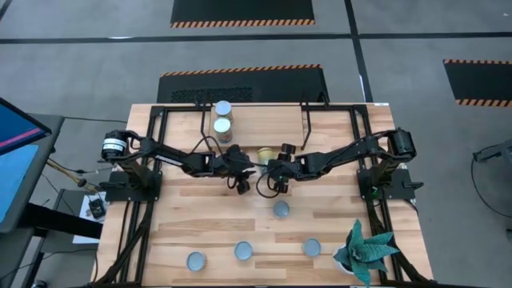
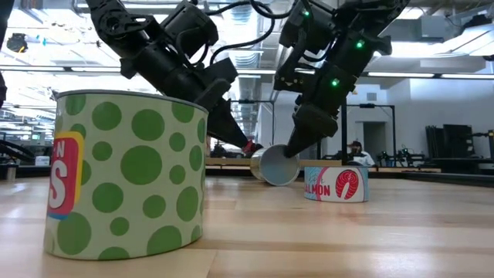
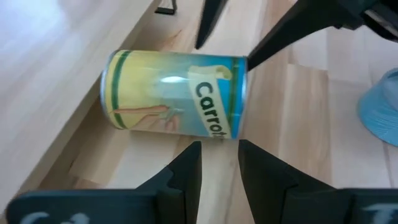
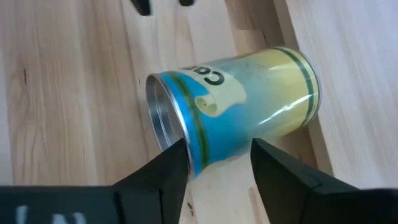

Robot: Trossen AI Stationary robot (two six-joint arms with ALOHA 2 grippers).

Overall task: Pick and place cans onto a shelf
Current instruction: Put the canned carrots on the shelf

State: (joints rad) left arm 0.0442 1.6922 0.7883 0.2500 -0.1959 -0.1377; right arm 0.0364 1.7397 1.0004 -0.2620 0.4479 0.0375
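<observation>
Carrot can (image 4: pixel 233 106) on its side on the table (image 1: pixel 320 216), lying against the shelf (image 1: pixel 264 120) edge, mid-table between both arms. Right gripper (image 4: pixel 217 158) low over the can's silver end, fingers spread, straddling but not clamping it. Left gripper (image 3: pixel 219 165) just beside the same can from the opposite side, fingers partly apart, holding nothing. Two cans (image 1: pixel 222 117) upright on the shelf. Four cans (image 1: pixel 244 251) standing on the near tabletop, green spotted can (image 2: pixel 123 174) closest to the low camera. Plant (image 1: pixel 364 248) at the table corner.
</observation>
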